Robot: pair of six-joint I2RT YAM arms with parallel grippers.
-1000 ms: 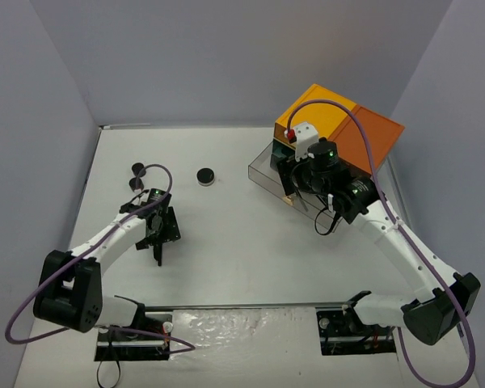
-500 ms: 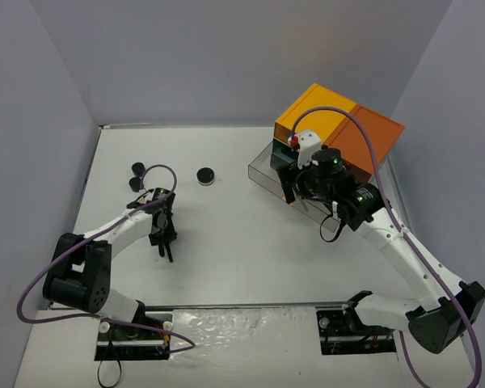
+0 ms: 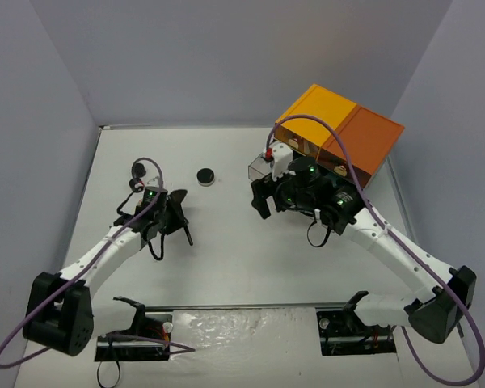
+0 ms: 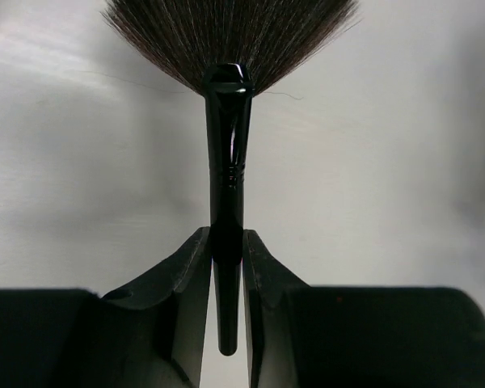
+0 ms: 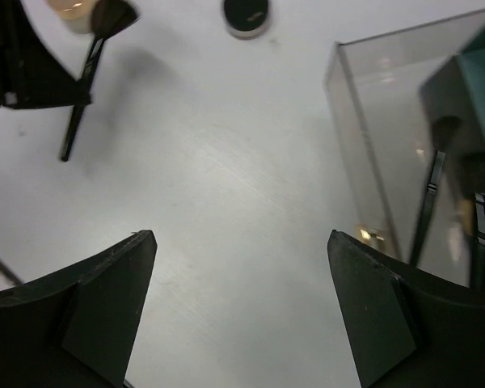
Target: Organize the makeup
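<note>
**Left wrist view: fan brush pinched by the handle, drawer waiting**

Left wrist footage shows a black fan brush clamped in the left gripper. The two fingers are pressed against the lower end of the thin handle, and the bristles are spread out ahead of them. From above, this grip is placed on the left half of the table, well apart from the orange-topped box. Whether the brush has been raised clear of the surface cannot be told with certainty.

The right gripper is seen with its fingers spread wide and nothing between them. It hangs beside the clear drawer, which has been pulled out of the box. Other brushes are already laid inside the drawer. A round black jar is left on the table between the arms, and a tan round compact sits at the far left, close to the held brush.

The step in hand is judged to be the pick-up of the fan brush, with sorting partly done. The next move is expected to call for the brush to be carried rightward across the table, or passed to the free gripper. The long handle should be lined up with the drawer so it can be laid alongside the others. Care would be needed that the thin handle is not swivelled in so narrow a pinch.
</note>
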